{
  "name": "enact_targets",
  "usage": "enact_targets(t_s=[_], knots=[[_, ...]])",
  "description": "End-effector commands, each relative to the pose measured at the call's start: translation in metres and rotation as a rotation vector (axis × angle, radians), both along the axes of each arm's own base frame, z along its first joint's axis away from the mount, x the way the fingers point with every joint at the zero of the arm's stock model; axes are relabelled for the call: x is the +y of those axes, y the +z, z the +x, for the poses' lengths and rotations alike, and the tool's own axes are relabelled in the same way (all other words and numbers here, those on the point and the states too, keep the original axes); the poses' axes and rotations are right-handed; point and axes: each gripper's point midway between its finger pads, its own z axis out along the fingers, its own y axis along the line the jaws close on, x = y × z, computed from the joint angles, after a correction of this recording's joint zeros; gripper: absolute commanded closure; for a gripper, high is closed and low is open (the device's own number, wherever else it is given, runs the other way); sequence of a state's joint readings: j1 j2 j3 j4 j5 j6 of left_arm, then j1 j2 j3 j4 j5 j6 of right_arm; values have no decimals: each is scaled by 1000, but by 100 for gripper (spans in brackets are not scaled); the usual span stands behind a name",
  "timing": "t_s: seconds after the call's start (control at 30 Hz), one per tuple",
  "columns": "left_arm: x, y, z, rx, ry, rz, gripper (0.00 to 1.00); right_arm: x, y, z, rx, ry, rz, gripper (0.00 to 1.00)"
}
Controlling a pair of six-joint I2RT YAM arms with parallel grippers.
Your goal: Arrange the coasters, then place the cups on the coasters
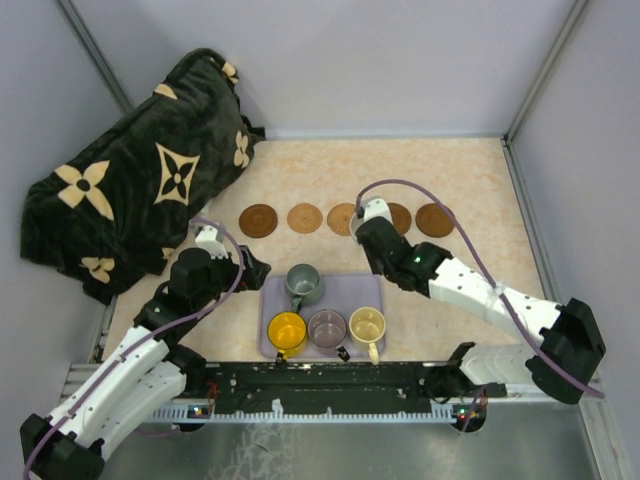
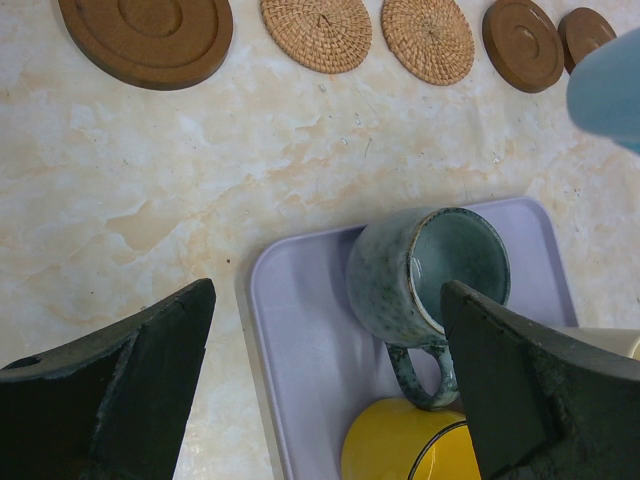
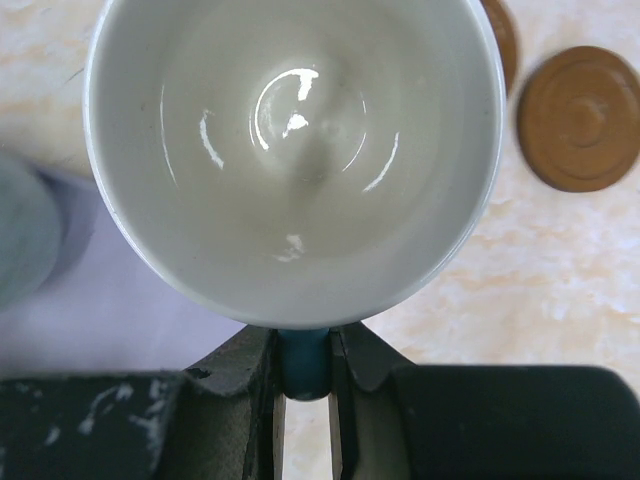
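Several round brown coasters (image 1: pixel 258 220) lie in a row across the table's middle; in the left wrist view two woven tan ones (image 2: pixel 316 30) sit between darker ones (image 2: pixel 145 35). A lavender tray (image 1: pixel 345 290) holds the grey-green cup (image 1: pixel 303 284), yellow cup (image 1: pixel 287 332), purple-grey cup (image 1: pixel 327 328) and cream cup (image 1: pixel 367 326). My right gripper (image 3: pixel 303 345) is shut on the blue handle of the light blue cup (image 3: pixel 290 150), held above the row's middle, beside a dark coaster (image 3: pixel 585 118). My left gripper (image 2: pixel 330 380) hangs open over the tray's left edge, near the grey-green cup (image 2: pixel 430 275).
A dark blanket with cream flower shapes (image 1: pixel 130 190) is heaped at the back left, reaching the table's left edge. Grey walls close the table on three sides. A metal rail (image 1: pixel 320 385) with both arm bases runs along the near edge.
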State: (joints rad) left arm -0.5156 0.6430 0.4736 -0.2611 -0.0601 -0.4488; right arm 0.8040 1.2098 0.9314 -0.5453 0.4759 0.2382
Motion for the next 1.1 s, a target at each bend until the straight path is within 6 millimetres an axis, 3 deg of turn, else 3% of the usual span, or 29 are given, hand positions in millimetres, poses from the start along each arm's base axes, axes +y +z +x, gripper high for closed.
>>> enact_targets(t_s=[0.0, 0.27, 0.5, 0.8, 1.07], knots=[[-4, 3, -1, -14, -15, -16, 0, -25, 61, 47, -160, -114, 105, 99], [-7, 1, 0, -9, -22, -19, 0, -90, 66, 96, -119, -266, 120, 98], [-7, -2, 1, -3, -26, -11, 0, -131, 38, 122, -46, -363, 162, 98], [-7, -5, 3, -7, -25, 1, 0, -164, 16, 137, -36, -435, 170, 98], [-8, -7, 6, -1, -27, 9, 0, -169, -11, 140, 31, -444, 173, 98]])
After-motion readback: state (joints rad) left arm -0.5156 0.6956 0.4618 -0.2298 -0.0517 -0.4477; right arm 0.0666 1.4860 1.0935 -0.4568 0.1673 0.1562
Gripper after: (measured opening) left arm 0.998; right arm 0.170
